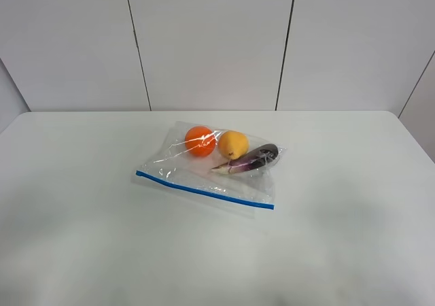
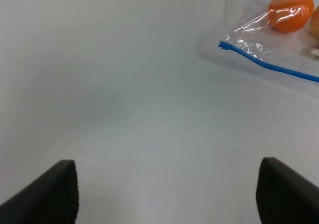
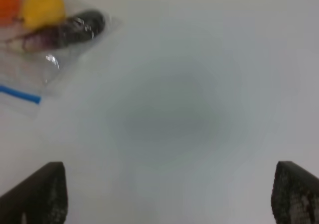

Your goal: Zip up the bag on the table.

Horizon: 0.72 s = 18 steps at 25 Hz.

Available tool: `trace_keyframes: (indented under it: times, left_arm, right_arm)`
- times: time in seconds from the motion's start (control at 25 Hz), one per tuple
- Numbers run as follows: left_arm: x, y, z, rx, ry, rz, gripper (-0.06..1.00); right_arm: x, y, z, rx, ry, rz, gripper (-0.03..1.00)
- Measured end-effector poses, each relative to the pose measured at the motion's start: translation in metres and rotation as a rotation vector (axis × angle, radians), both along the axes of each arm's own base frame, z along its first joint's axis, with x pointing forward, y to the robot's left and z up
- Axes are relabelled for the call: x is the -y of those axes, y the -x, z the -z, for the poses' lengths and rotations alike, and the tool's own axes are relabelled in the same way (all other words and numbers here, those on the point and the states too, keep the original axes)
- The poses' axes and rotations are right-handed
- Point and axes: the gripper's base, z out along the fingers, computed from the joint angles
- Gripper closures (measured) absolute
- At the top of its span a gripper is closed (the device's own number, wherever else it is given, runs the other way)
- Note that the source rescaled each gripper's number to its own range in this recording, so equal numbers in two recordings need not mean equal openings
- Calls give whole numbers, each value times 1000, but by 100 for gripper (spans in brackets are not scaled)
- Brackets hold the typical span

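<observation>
Clear crinkly plastic zip bag (image 1: 214,163) lies mid-table on the plain white tabletop (image 1: 81,238); blue zipper strip (image 1: 204,190) runs ten to four. Left gripper (image 2: 167,194) and right gripper (image 3: 167,196) gape wide, empty, both well short; neither visibly nearer.

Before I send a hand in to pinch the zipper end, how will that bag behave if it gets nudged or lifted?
The bag is thin, crinkled clear film, so it will probably flop and fold, not hold shape. It lies loose on the smooth table, so a push likely slides it. The orange fruit and yellow fruit inside look round and may roll, shifting the weight.
</observation>
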Motion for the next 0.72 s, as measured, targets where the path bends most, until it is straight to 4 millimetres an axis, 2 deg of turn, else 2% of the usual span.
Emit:
trace_keyframes:
  times: [0.12, 0.72]
  left_arm:
    - [0, 0, 0, 0, 0, 0, -1]
    - [0, 0, 0, 0, 0, 0, -1]
  right_arm:
    - [0, 7, 0, 45, 1, 0, -3]
    - [0, 8, 0, 48, 1, 0, -3]
